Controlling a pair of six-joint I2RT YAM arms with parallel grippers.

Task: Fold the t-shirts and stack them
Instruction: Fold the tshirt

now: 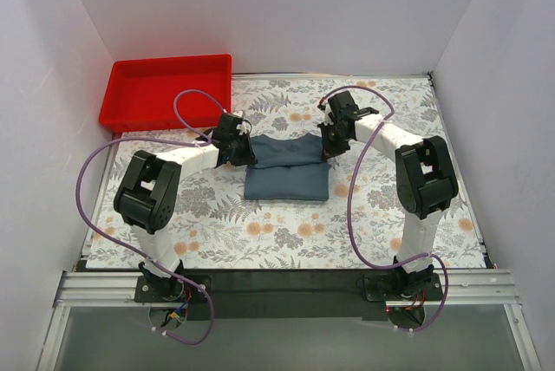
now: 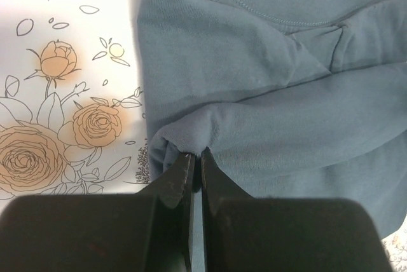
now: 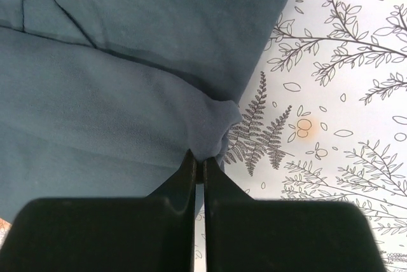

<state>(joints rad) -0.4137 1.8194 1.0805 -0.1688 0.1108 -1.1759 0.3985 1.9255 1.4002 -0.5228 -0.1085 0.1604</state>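
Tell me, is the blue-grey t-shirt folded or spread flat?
Folded, not spread: the t-shirt lies as a compact rectangle with layers doubled over. The left gripper and right gripper each pinch a side fold.

T-shirt (image 2: pixel 267 94): soft matt knit cloth; bin (image 1: pixel 165 89) glossy plastic (tablecloth (image 1: pixel 286 232) matt, printed).

The shirt (image 2: pixel 273 132) runs off the frame beyond and right of the left gripper's (image 2: pixel 196 161) jaws, beyond and left of the right gripper's (image 3: pixel 199 164), and the fabric pinched between each pair is hidden.
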